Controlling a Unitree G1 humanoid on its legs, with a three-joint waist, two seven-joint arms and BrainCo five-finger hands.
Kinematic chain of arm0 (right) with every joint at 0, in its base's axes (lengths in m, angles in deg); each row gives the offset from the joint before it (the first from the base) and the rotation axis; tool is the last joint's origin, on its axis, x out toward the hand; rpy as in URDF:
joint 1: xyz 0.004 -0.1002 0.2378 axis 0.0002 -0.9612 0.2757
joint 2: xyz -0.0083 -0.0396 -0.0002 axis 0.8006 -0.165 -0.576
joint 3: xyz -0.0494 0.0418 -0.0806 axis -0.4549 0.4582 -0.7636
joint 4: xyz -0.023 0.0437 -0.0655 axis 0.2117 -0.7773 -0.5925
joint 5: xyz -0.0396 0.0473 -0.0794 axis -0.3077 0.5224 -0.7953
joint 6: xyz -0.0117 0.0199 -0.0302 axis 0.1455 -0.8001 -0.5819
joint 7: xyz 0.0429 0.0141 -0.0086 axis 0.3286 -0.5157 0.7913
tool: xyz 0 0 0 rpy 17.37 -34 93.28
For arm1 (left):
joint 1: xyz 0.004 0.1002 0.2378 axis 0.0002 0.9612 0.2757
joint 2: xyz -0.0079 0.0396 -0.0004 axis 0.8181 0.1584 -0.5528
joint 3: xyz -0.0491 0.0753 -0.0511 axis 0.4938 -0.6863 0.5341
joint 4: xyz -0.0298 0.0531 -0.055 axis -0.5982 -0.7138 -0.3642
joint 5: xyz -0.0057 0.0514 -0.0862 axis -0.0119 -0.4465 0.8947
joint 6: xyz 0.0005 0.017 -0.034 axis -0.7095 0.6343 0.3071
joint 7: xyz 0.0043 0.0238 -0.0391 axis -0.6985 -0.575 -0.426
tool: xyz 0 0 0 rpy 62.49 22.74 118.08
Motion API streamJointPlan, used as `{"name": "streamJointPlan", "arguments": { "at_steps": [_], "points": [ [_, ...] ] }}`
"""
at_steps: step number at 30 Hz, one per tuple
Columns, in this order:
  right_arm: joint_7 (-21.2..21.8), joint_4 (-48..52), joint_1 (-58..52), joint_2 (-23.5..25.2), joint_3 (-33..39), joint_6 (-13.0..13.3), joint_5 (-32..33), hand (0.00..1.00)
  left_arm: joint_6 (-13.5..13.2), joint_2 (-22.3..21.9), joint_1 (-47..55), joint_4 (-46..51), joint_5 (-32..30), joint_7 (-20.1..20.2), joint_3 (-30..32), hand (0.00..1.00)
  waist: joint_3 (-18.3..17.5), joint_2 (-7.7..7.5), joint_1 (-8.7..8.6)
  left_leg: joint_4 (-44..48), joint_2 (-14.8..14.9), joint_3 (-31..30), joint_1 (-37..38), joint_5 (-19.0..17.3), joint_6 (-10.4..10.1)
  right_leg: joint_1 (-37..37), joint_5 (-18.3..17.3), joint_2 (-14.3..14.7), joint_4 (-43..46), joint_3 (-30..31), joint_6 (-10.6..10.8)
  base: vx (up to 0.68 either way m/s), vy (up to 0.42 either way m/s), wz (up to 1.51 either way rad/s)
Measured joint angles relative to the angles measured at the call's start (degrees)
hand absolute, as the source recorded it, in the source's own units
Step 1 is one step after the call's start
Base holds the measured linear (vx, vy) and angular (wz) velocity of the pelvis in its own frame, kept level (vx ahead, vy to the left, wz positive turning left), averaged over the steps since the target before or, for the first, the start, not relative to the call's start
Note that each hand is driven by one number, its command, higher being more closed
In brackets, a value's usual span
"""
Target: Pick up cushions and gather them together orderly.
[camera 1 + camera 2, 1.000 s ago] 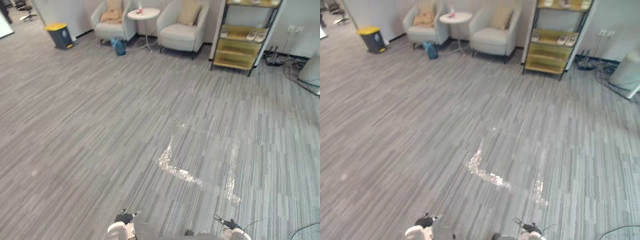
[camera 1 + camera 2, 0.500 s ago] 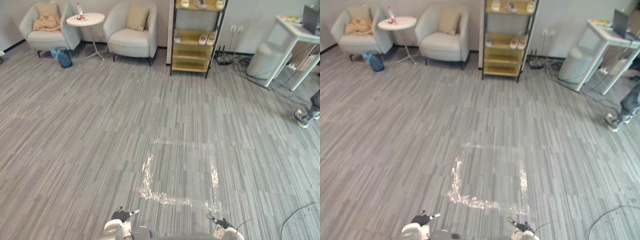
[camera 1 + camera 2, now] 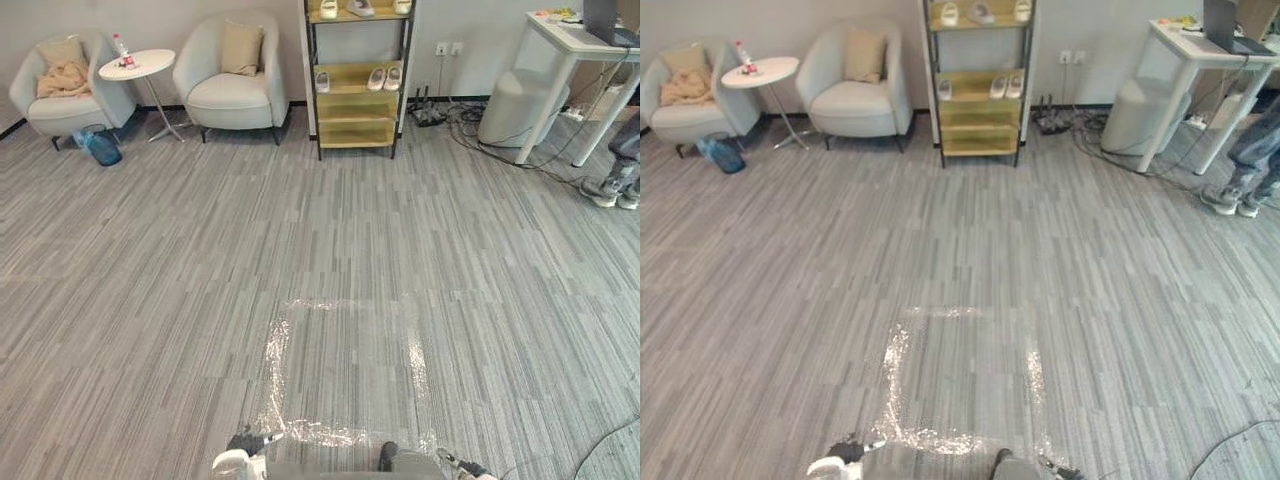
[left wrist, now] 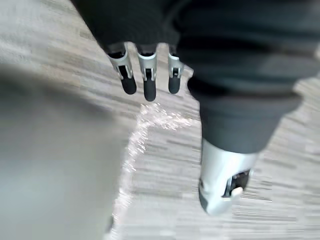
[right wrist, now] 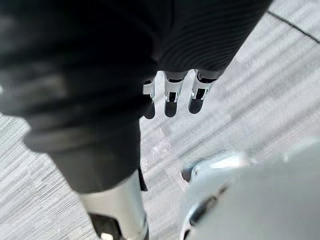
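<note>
Grey striped floor [image 3: 200, 250] runs to the shelf rack [image 3: 355, 75] on the far wall. One cushion [image 3: 239, 49] and a second cushion [image 3: 62, 50] sit on armchairs [image 3: 225, 98] left of that rack, well away from me. My left hand [image 4: 148, 82] and right hand [image 5: 170, 102] hang with fingers straight and apart, holding nothing. If I drift right of the rack, I risk snagging the floor cables [image 3: 470, 120].

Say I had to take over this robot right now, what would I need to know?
Left hand open, empty. Right hand open, empty too.
One tan cushion leans in the right armchair; a second cushion sits in the left armchair with a crumpled tan cloth. Both chairs are across the room.
Nothing gathered yet.
To do: walk over, pick up the cushions, set them together neatly.
</note>
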Motion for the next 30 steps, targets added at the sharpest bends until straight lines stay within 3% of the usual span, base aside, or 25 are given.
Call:
{"name": "streamJointPlan", "arguments": {
  "at_steps": [2,4,5,7,13,15,16,18,19,21,23,25,28,29,30],
  "points": [
    [0.0,0.1,0.4,0.0,0.0,0.0,0.2,0.0,-0.5,0.4,0.0,0.2,0.0,0.0,-1.3,0.0,0.1,-0.41,0.17,-7.8,-3.3,4.6,-0.8,-3.4,0.1,2.8,-0.1,-0.7,-2.7,-0.2,0.0,0.2,-0.094,0.14],
    [0.0,0.2,0.5,0.0,0.0,0.1,0.2,0.0,-0.5,0.4,0.0,0.3,-0.1,0.1,-2.4,0.0,0.0,-0.23,0.23,-18.9,-6.5,6.0,-0.2,-2.9,0.3,3.3,-0.2,-1.1,-3.5,-0.2,0.3,0.15,0.002,-0.09],
    [0.1,0.3,0.4,-0.1,0.0,0.1,0.2,0.0,-0.5,0.2,-0.1,0.2,0.0,0.4,-2.7,0.0,-0.3,0.76,0.98,-31.4,-8.4,5.8,0.9,3.1,1.2,4.0,-0.5,-0.3,-4.0,0.1,1.3,0.16,0.027,-0.19],
    [0.2,0.3,0.2,1.3,0.0,0.0,0.2,0.0,-0.5,0.7,-0.1,0.2,-0.4,0.9,-2.4,0.0,-0.9,-0.44,2.09,-36.5,-10.1,6.8,4.2,4.6,2.0,5.8,-0.2,-1.3,-5.2,1.5,1.7,0.31,0.028,-0.17],
    [0.4,0.9,0.8,1.1,0.0,0.0,-1.9,0.0,-0.5,0.8,-0.6,-0.4,-0.4,1.0,-1.0,0.0,-0.9,-1.32,2.37,-37.7,-11.8,8.3,8.3,3.7,4.1,7.8,-0.5,-3.0,-4.2,3.4,2.2,0.23,0.046,-0.1],
    [0.5,0.9,1.9,1.1,-0.2,0.0,-2.0,0.0,-0.4,0.6,-0.5,-1.2,-0.1,1.1,-0.4,0.0,-0.6,-0.57,2.57,-40.0,-11.0,8.9,11.6,2.3,4.2,5.0,-1.9,-2.9,3.9,4.9,4.4,0.1,0.056,-0.42],
    [0.6,0.9,2.2,1.3,-0.9,0.0,-2.0,0.0,-0.3,0.8,-0.5,-1.4,-0.1,1.1,-0.4,0.0,-0.6,-0.46,2.45,-41.7,-10.9,9.7,13.6,2.1,4.3,1.4,-2.6,-3.4,12.5,5.7,5.5,0.06,0.054,-0.29],
    [0.7,0.9,1.8,1.4,-1.4,0.0,-2.1,0.0,-0.4,1.3,-0.4,-1.4,-0.1,1.1,-0.8,0.0,-0.6,-0.57,1.97,-42.5,-11.0,9.5,15.2,2.1,4.3,-1.2,-4.7,-4.4,17.6,5.8,5.3,0.04,0.04,0.07],
    [0.7,0.9,1.2,2.1,-2.4,0.0,-2.3,0.0,-0.4,2.1,-0.3,-1.3,-0.1,1.0,-1.0,0.0,-0.8,-2.55,1.96,-42.9,-12.2,8.5,14.9,2.1,4.3,-1.4,-4.6,-5.3,13.7,6.1,4.3,0.03,-0.003,0.32],
    [0.7,0.8,0.1,2.6,-2.1,0.0,-2.4,0.0,-0.4,3.1,-0.6,-1.4,-0.2,1.0,-0.8,0.0,-0.9,-4.48,1.86,-42.8,-13.3,6.7,14.8,1.9,4.1,0.3,-4.4,-5.2,8.7,7.1,3.9,0.09,-0.059,0.37],
    [0.6,0.8,0.0,2.6,-1.9,0.0,-2.4,0.0,-0.4,2.9,-0.6,-1.4,-0.2,1.0,0.0,0.0,-1.3,-5.04,2.04,-42.9,-13.4,5.9,13.8,2.0,4.0,2.2,-4.4,-5.1,3.6,6.1,3.8,0.08,-0.057,0.24],
    [0.5,0.9,0.0,2.6,-0.8,0.1,-2.5,0.0,-0.4,2.1,-0.6,-1.5,-0.2,0.9,0.0,0.0,-1.4,-3.63,1.99,-43.0,-13.4,5.1,13.1,2.1,4.0,3.9,-3.6,-4.6,-0.6,5.3,3.7,0.05,-0.041,0.15],
    [0.5,0.8,-0.3,2.3,-0.5,0.0,-2.5,0.0,-0.4,1.6,-0.6,-2.1,-0.2,0.9,0.0,0.0,-1.8,-3.08,2.01,-43.0,-13.6,3.8,13.1,2.1,4.0,5.9,-2.5,-4.3,-3.4,4.3,3.7,0.07,-0.009,0.17],
    [0.5,0.1,0.2,2.4,-3.5,0.0,-2.5,0.0,-0.4,2.7,-1.1,-2.6,-0.1,0.9,-0.1,0.0,-1.8,-4.39,2.19,-44.2,-15.4,1.2,13.0,3.1,4.7,8.8,0.3,-5.1,-9.0,1.8,4.1,0.02,0.0,0.04],
    [0.5,0.1,0.2,2.4,-3.5,0.0,-2.5,0.0,-0.4,2.7,-1.1,-2.6,-0.1,0.9,-0.1,0.0,-1.8,-4.39,2.19,-44.2,-15.4,1.2,13.0,3.1,4.7,8.8,0.3,-5.1,-9.0,1.8,4.1,0.0,0.0,0.0]
  ]
}}
